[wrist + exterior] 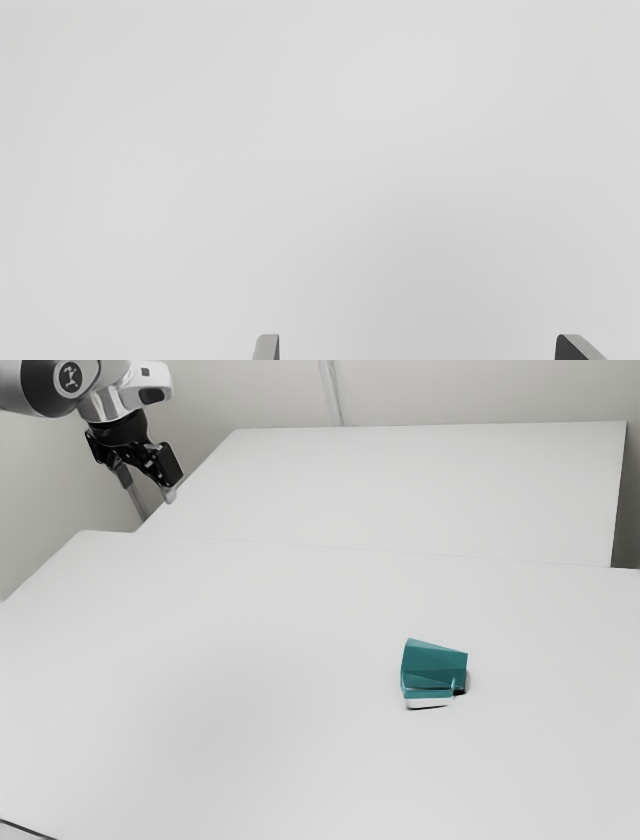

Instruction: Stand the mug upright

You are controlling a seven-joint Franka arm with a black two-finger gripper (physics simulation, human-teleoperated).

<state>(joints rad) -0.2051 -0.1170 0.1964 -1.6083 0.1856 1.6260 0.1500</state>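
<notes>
The gripper (150, 485) hangs in the air at the exterior view's upper left, well apart from the mug. In the wrist view the gripper (417, 345) is open, its two fingertips wide apart with only pale surface between them. A teal mug (434, 665) lies on its side on the white table (230, 690), right of centre in the exterior view. Part of its lower side is white. Which way its opening faces I cannot tell for certain.
Behind the near table, another white surface (420, 490) spans the exterior view's back. Pale walls (480, 390) stand beyond it. A thin dark line (28, 830) crosses the exterior view's lower left corner.
</notes>
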